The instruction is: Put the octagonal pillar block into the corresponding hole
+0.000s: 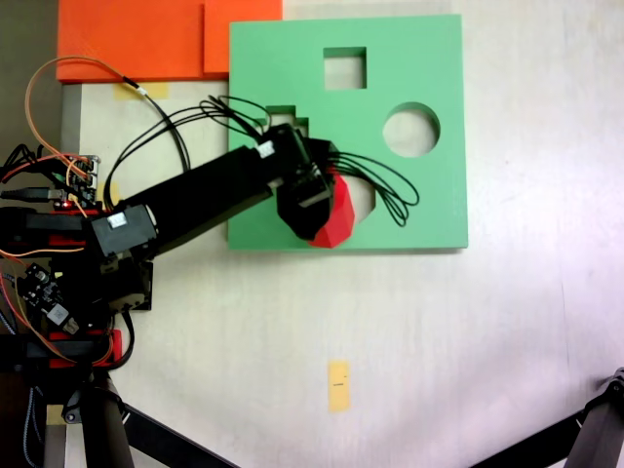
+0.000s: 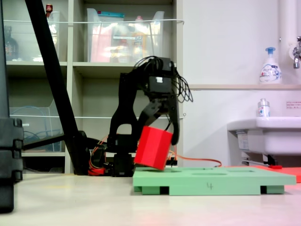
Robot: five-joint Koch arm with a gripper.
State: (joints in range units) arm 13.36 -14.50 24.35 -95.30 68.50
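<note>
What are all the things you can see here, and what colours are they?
Green board: one, green foam, flat on the table, with a square hole, a round hole and more holes partly hidden by the arm.
Red block: one, bright red, tilted, its bottom edge at the board's top, held in the gripper.
Orange sheets: two overlapping, orange, at the top left corner of the top-down fixed view.
Yellow tape piece: one, on the table below the board.
Soap bottle: one, white and blue, on a ledge above the sink.
Shelves: pale, behind the arm, holding clear boxes.
Robot arm: one, black with black cables.
Gripper: one, black, closed on the red block.
</note>
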